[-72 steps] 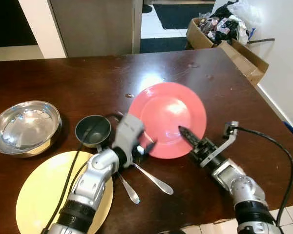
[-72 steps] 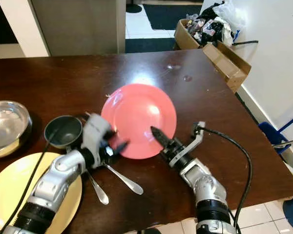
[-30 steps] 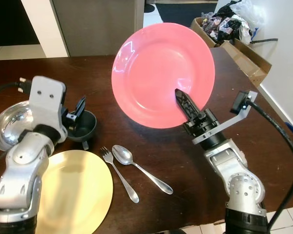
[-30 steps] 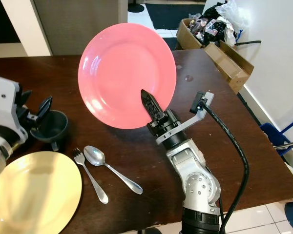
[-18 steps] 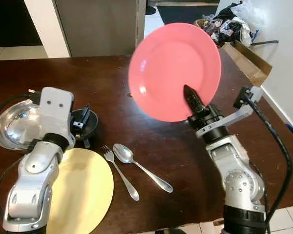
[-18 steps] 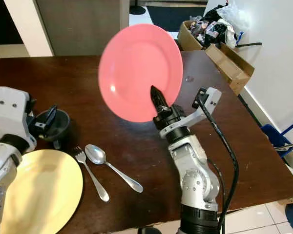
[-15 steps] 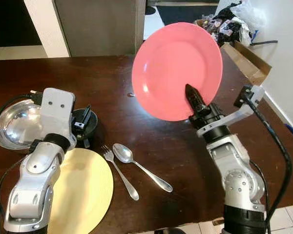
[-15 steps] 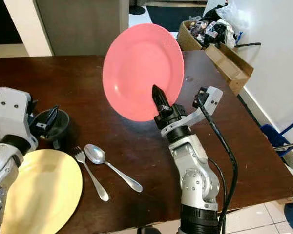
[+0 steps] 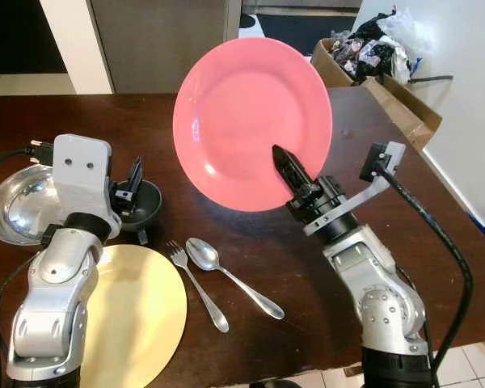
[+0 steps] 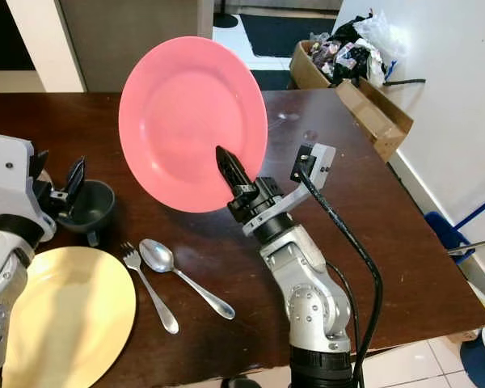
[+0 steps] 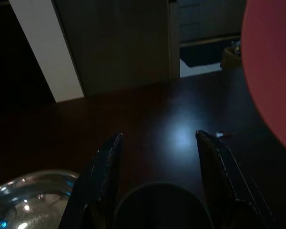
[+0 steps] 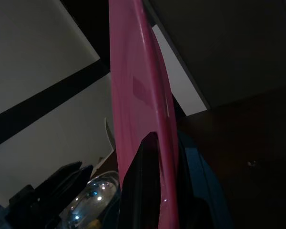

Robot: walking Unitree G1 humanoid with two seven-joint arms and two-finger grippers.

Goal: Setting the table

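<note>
My right gripper is shut on the lower rim of a pink plate. It holds the plate tilted almost upright, high above the middle of the brown table. In the right wrist view the plate is edge-on between the fingers. My left gripper stands open just above a small dark bowl at the left, holding nothing. A yellow plate lies at the front left. A fork and a spoon rest beside it.
A shiny steel bowl sits at the table's far left. Beyond the table's far right corner stands an open cardboard box full of clutter, against a white wall. A doorway and dark floor mat lie behind the table.
The pink plate has been lifted off the table and now swings left in my right gripper. My left arm has drawn back from the plate to above the dark bowl.
</note>
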